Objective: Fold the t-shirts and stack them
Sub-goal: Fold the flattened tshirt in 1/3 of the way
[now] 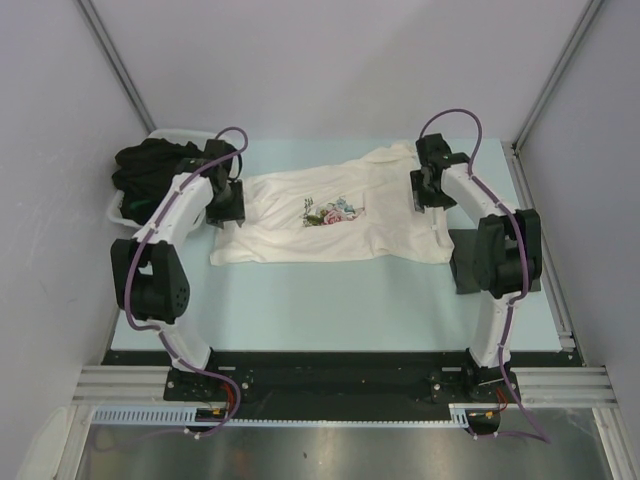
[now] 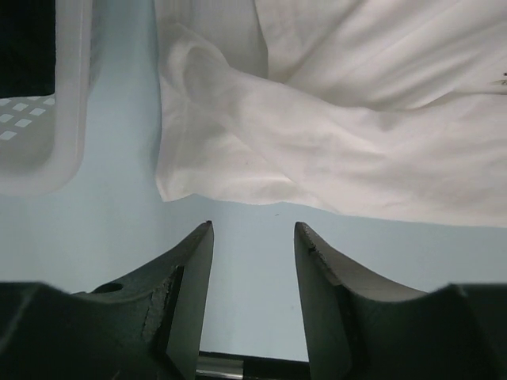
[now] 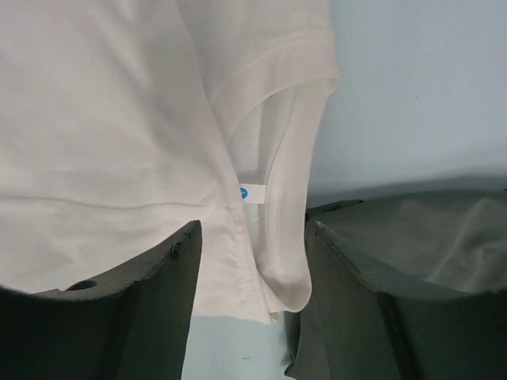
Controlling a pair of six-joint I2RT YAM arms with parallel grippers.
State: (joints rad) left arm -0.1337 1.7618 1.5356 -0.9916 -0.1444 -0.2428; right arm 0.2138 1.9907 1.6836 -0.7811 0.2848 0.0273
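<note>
A cream-white t-shirt (image 1: 330, 225) with a pink rose print (image 1: 337, 212) lies spread flat across the table, its collar toward the right. My left gripper (image 1: 226, 204) sits at the shirt's left hem. In the left wrist view the left gripper (image 2: 254, 225) is open over bare table, with the hem (image 2: 238, 182) just beyond its tips. My right gripper (image 1: 430, 186) is at the neck end. In the right wrist view the right gripper (image 3: 254, 224) stands open, and the collar (image 3: 305, 158) with its small blue-dotted label (image 3: 252, 192) lies between the fingers, unpinched. Black t-shirts (image 1: 150, 165) are heaped in the tub.
A white plastic tub (image 1: 118, 210) stands at the back left corner, close to the left arm; its wall (image 2: 32, 150) shows in the left wrist view. Grey walls enclose the pale blue table (image 1: 330, 310) on three sides.
</note>
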